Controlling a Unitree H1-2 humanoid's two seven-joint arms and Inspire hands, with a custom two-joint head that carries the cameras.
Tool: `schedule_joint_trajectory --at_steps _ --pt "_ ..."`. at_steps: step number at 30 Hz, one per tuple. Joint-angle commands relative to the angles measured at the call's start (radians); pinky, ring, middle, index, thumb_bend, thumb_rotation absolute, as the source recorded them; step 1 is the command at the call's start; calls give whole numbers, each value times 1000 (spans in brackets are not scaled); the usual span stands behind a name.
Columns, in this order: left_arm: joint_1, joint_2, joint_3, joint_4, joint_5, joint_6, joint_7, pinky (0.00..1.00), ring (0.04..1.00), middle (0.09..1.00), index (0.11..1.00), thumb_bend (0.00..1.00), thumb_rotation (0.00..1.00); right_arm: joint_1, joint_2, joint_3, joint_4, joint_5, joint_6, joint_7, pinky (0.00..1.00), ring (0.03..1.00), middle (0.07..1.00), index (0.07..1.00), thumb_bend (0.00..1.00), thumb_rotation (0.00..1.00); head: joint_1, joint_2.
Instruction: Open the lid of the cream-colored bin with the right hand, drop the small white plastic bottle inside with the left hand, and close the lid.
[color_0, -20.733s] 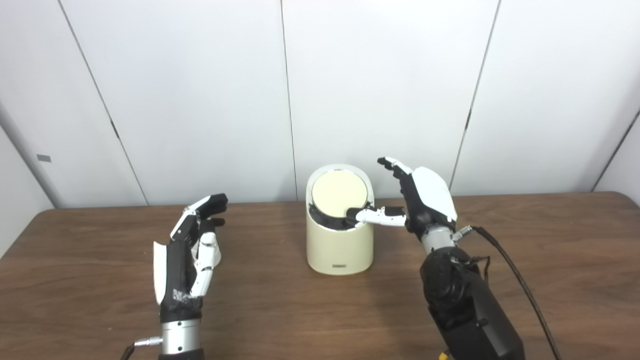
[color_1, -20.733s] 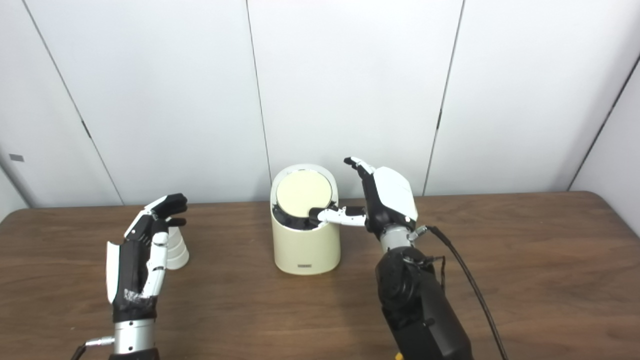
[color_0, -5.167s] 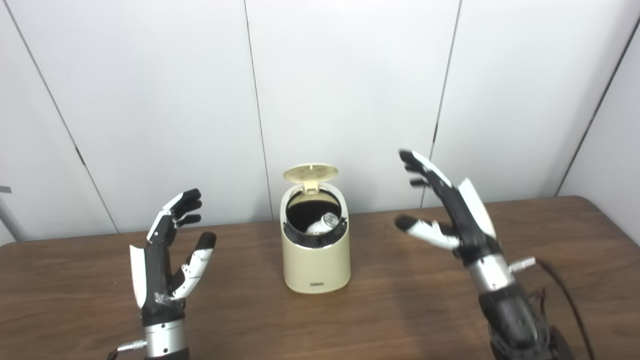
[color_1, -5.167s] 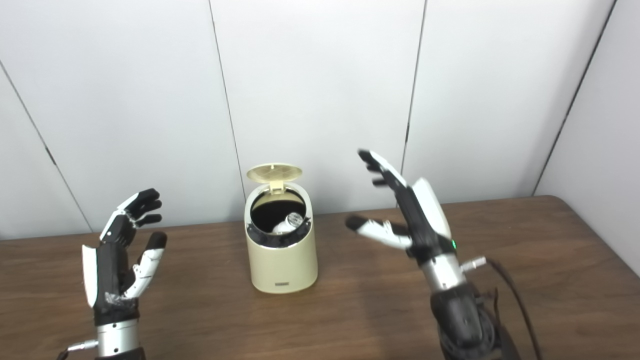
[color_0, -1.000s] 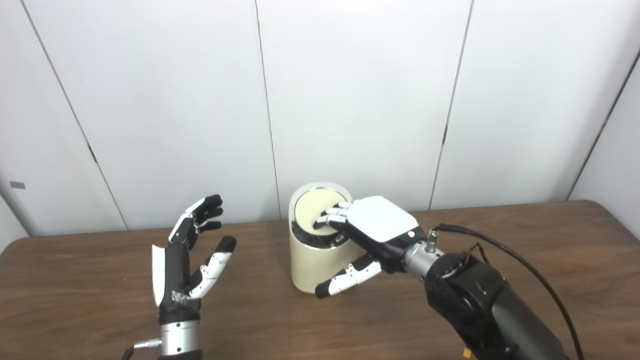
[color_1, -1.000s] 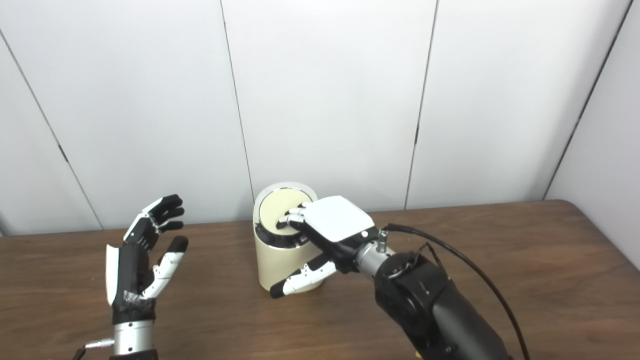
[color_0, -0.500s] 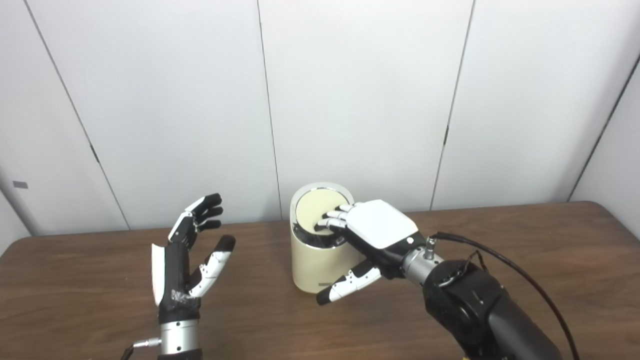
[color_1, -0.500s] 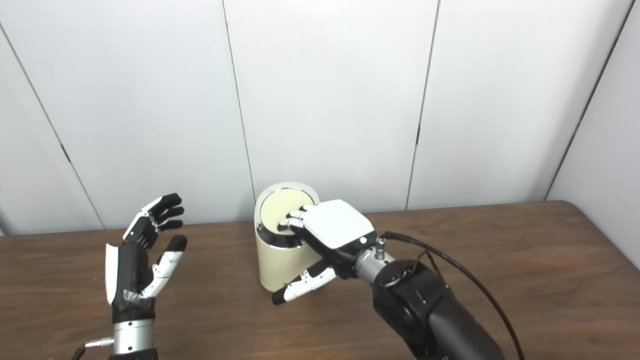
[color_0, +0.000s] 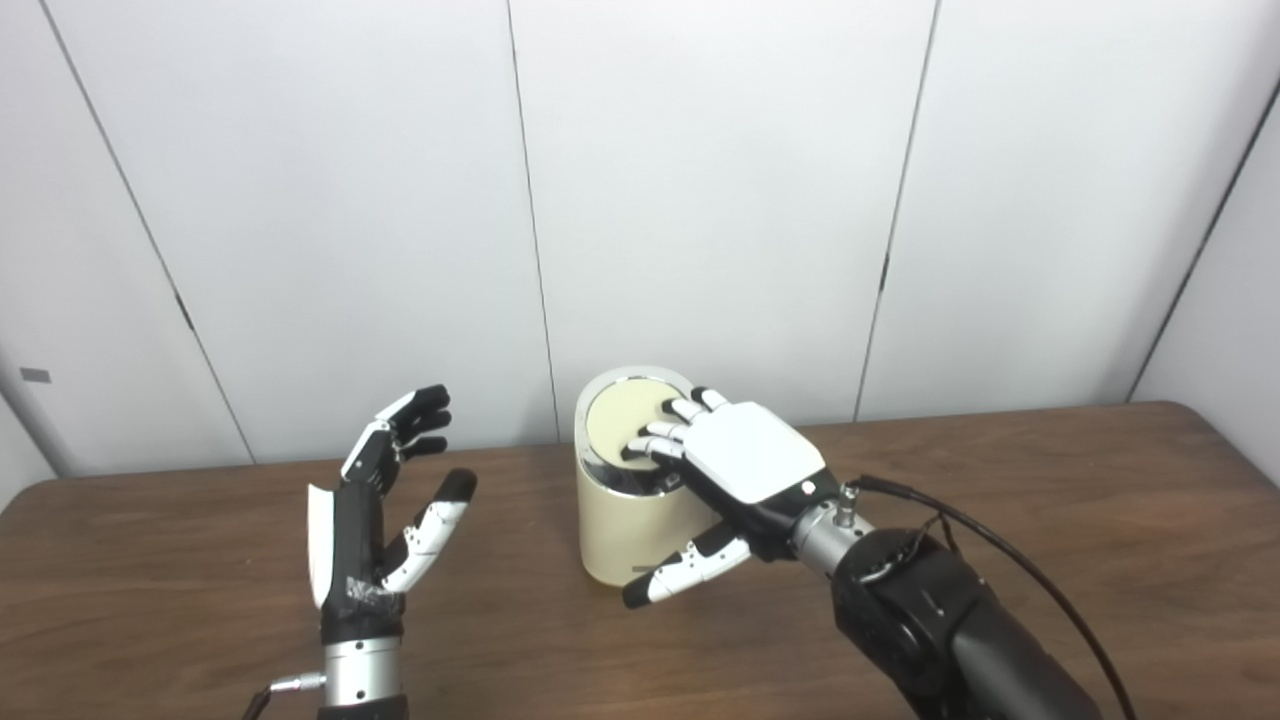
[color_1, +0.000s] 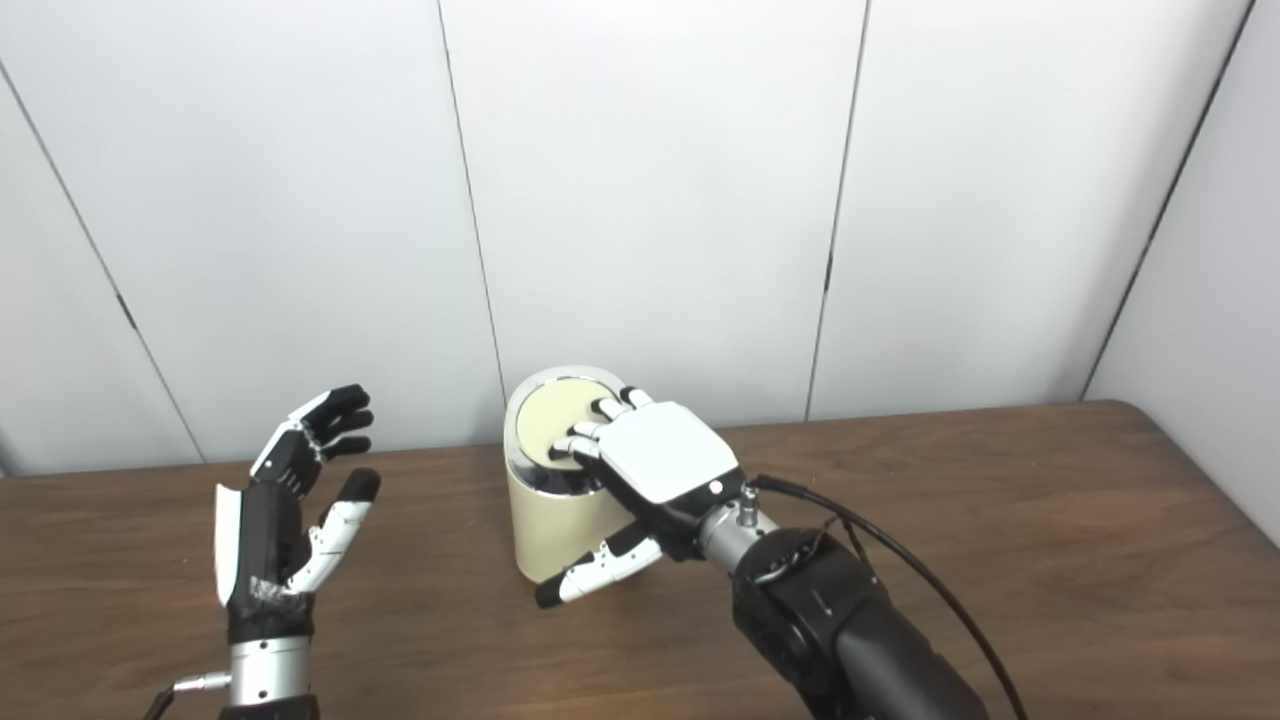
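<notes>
The cream-colored bin (color_0: 615, 525) stands on the brown table near the back wall. Its round lid (color_0: 625, 412) lies flat and shut. My right hand (color_0: 745, 465) rests palm down over the bin's right side, fingers spread on the lid and thumb hanging in front of the bin wall; it holds nothing. My left hand (color_0: 375, 510) is upright and open to the left of the bin, apart from it, and empty. The small white bottle is not visible.
The brown table (color_0: 1050, 520) reaches from the left edge to the right corner. A white panelled wall stands just behind the bin. A black cable (color_0: 1010, 570) runs from my right wrist over the table.
My right hand's fingers have spread a little wider on the shut lid over the last second. About five seconds ago the lid stood open with the bottle inside. The left hand has stayed still.
</notes>
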Motion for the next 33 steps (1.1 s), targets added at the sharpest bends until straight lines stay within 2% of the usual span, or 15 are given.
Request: schedule_joint_trajectory --at_steps 1,18,22,27,33 --pt "-27 1 6 -46 10 -17 3 667 737 771 768 800 697 29 -19 8 65 -2 2 60 1000 925 786 761 1000 942 0 1" --pt "-26 -6 14 -45 8 -17 -10 669 738 771 770 810 689 34 -22 3 50 25 10 72 1000 905 774 719 1000 936 -2 1" --pt "-28 -6 13 -44 8 -18 -6 667 736 768 767 798 684 35 -20 0 30 25 12 70 1000 909 799 755 1000 933 -2 0" --pt "-28 -6 15 -44 7 -16 -9 666 737 769 766 798 684 50 -2 -39 -5 65 -3 -6 961 923 841 786 1000 883 -3 2" --pt "-29 -5 11 -39 12 -17 -3 670 739 770 768 799 689 51 12 -64 -31 72 -2 -38 962 935 886 859 1000 861 -2 -1"
